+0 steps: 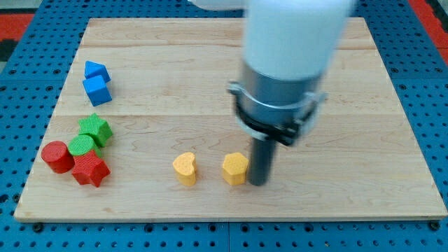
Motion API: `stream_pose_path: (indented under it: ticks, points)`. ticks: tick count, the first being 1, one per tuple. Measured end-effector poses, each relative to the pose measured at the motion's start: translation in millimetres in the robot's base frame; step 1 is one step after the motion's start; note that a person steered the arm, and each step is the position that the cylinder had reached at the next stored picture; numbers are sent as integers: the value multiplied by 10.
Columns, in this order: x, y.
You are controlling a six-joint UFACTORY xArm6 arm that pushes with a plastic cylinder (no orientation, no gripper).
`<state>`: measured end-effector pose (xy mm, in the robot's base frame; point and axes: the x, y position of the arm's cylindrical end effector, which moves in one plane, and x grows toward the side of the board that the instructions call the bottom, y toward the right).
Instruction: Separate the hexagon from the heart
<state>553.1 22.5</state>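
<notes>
The arm's upper body, a pale blurred cylinder, is cut off by the view's top edge, and it hides a stretch of the desk [336,140] behind it. Below it sits a dark grey collar, and from that the straight dark rod drops to the boards. My tip [258,183] rests on the wood just at the view's right of the yellow hexagon [235,169], so close that I cannot tell whether the two touch. The arm carries no end effector that opens or closes, only this rod, and it has hold of nothing.

The yellow heart [185,168] lies to the view's left of the hexagon, near it but apart, with bare wood showing between them. Both sit low on the desk, toward the view's bottom.

At the view's left, a cluster packs together: a green star [95,129], a green cylinder [81,147], a red cylinder [57,156] and a red star [91,169], pressed so tightly that parts of each are hidden by its neighbours. Above them two blue blocks stand touching, a blue cube [97,90] and another blue block [96,71] whose shape is hard to make out.

No writing or label can be read anywhere. A blue pegboard [14,105] frames the desk.
</notes>
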Motion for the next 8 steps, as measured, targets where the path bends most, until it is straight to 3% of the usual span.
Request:
stream_pose_path:
  ticks: [1, 2, 3, 4, 8]
  points:
    - [-150, -333]
    - [147, -243]
    - [539, -498]
    - [633, -925]
    - [-581, -505]
